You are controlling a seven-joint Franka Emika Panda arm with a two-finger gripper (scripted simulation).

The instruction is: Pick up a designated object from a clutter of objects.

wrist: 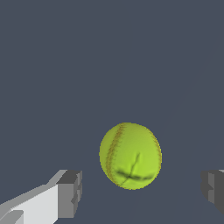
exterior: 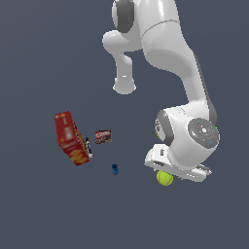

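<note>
The designated object, a small yellow-green ball (exterior: 165, 178) with thin curved seams, lies on the dark floor at the exterior view's lower right. The arm's hand hangs directly over it, hiding its upper part and the fingertips. In the wrist view the ball (wrist: 130, 155) sits between the two grey pads (wrist: 70, 193), which stand wide apart with gaps on both sides. My gripper (wrist: 142, 192) is open above the ball, touching nothing. The rest of the clutter lies toward the exterior view's left.
A red box (exterior: 71, 138) stands at the exterior view's left with a black marker (exterior: 88, 147) beside it. A small dark packet (exterior: 103, 136) and a tiny blue item (exterior: 115, 169) lie between the box and the ball. The arm's base (exterior: 124, 86) stands behind.
</note>
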